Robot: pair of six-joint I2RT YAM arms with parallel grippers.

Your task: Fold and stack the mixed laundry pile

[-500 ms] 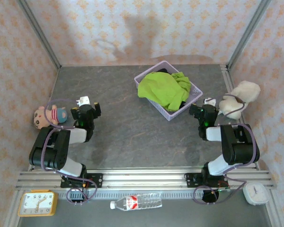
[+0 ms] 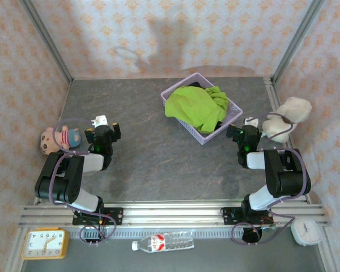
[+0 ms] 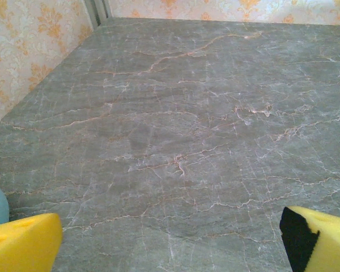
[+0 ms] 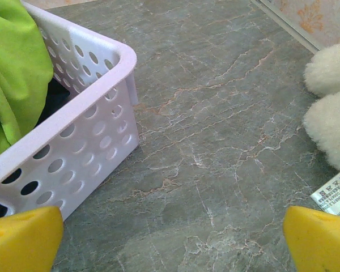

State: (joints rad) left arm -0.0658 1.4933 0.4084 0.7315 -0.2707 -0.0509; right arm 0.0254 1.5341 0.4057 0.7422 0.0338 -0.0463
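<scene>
left arm (image 2: pixel 65 178), right arm (image 2: pixel 283 175): black, grey links, lilac cables (image 2: pixel 57 164); yellow fingertips (image 3: pixel 22 246), one black-faced.

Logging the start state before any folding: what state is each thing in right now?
left gripper: open, empty.
right gripper: open, empty, beside the basket.
lime-green garment: crumpled, unfolded, in the basket.
navy garment: unfolded, mostly buried under the lime-green garment.
basket: upright, holding both garments.
water bottle: lying on its side.
</scene>
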